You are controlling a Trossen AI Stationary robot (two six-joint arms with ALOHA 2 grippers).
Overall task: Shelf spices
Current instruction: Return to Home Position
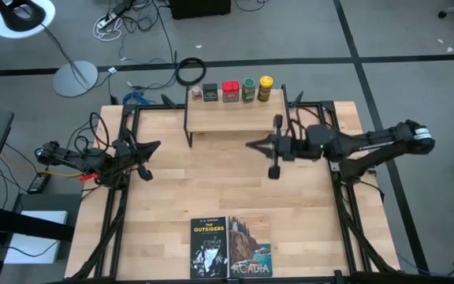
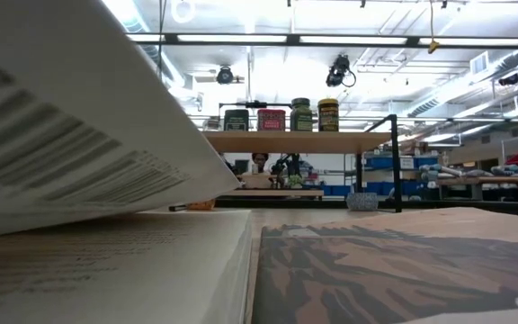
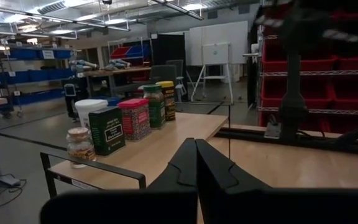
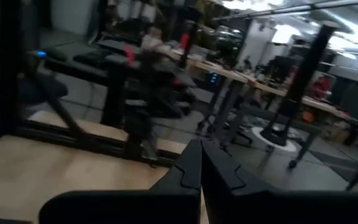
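Note:
The shelf (image 1: 235, 117) stands at the table's far edge, a light board on thin black legs (image 2: 299, 141). The spices stand upright on their bases in a row along its far side: a small clear jar (image 1: 197, 93), a dark tin (image 1: 210, 92), a red tin (image 1: 230, 91), a green-lidded jar (image 1: 248, 89) and a yellow-lidded jar (image 1: 266, 88). The left wrist view shows the same row (image 3: 134, 118). My left gripper (image 1: 154, 147) is shut and empty over the table's left part. My right gripper (image 1: 251, 145) is shut and empty, just on the near side of the shelf.
Two paperback books (image 1: 210, 246) (image 1: 250, 246) lie side by side at the table's near edge and fill the low view's foreground (image 2: 394, 270). Black frame rails (image 1: 333, 181) run along the table's sides. Bare wood lies between the arms and the books.

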